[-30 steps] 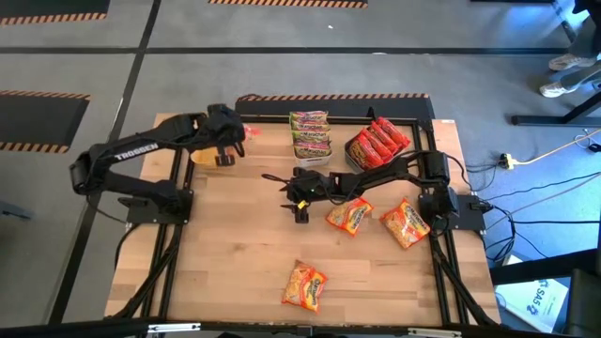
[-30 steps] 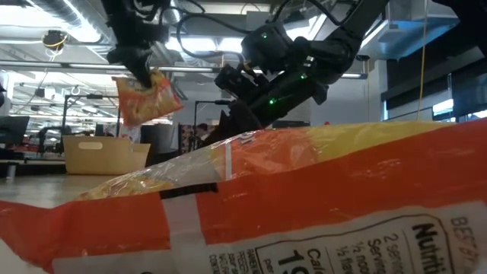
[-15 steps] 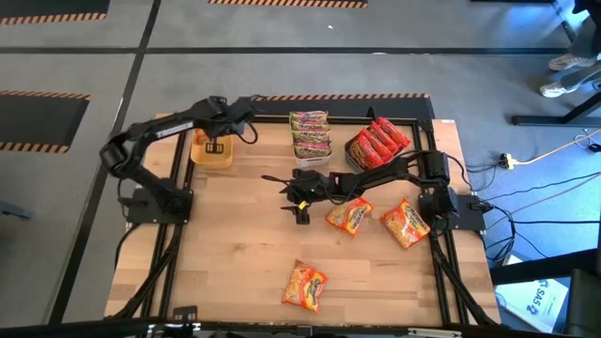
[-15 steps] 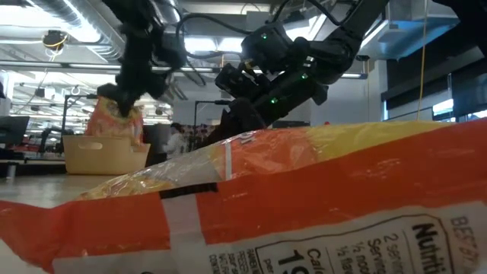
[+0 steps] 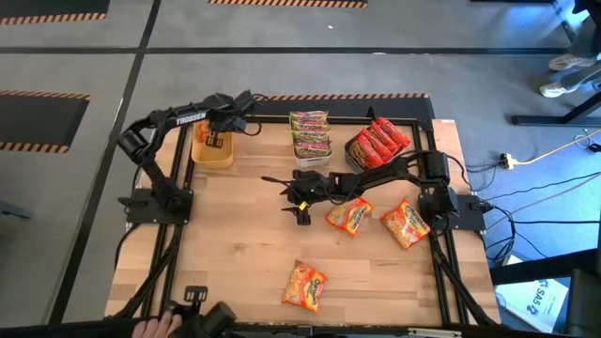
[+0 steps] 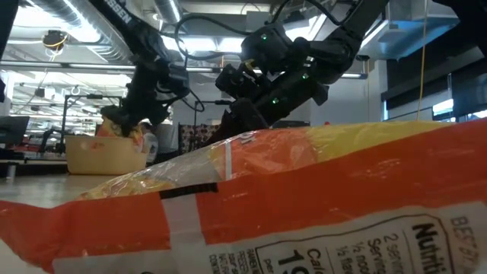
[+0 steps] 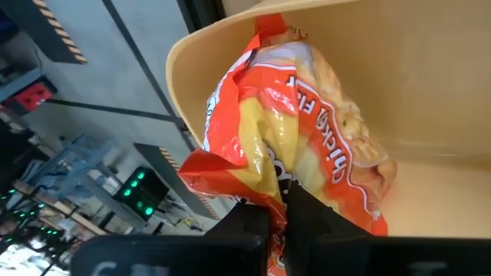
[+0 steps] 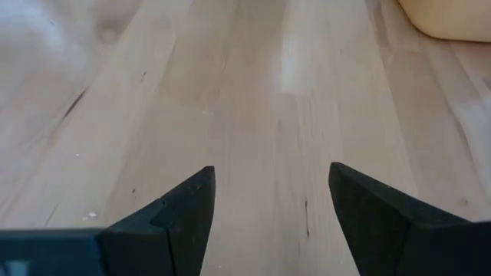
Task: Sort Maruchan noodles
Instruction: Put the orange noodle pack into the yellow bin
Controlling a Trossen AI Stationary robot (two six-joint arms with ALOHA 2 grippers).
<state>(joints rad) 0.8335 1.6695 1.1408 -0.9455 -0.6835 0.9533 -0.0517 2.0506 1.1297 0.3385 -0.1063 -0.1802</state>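
My left gripper (image 5: 217,141) is shut on an orange-yellow Maruchan packet (image 7: 295,130) and reaches down into the yellow bin (image 5: 199,155) at the table's far left. My right gripper (image 5: 299,199) stands open over bare wood at the table's middle, with nothing between its fingers (image 8: 180,211). Three more orange packets lie flat on the table (image 5: 348,216), (image 5: 406,223), (image 5: 305,285). Green-pink packets (image 5: 310,134) are stacked at the far edge. Red packets (image 5: 377,143) fill a dark bin beside them. My left gripper pinches the packet's near end (image 7: 278,190) between its two fingers. The fingers come slanting down from above. The packet reaches away from the fingers into the yellow bin, bulged and crumpled, with its far end near the bin's rim (image 7: 265,23).
The low view is mostly filled by the nearest orange packet (image 6: 304,198); behind it are the yellow bin (image 6: 103,154) and both arms. A person's hand (image 5: 150,327) shows at the table's near edge. Bare wood lies left of the middle.
My left gripper has sunk and turned over the yellow bin, carrying the orange packet. The packet hung clear above the bin a second ago and now sits down inside it, still in the shut fingers.
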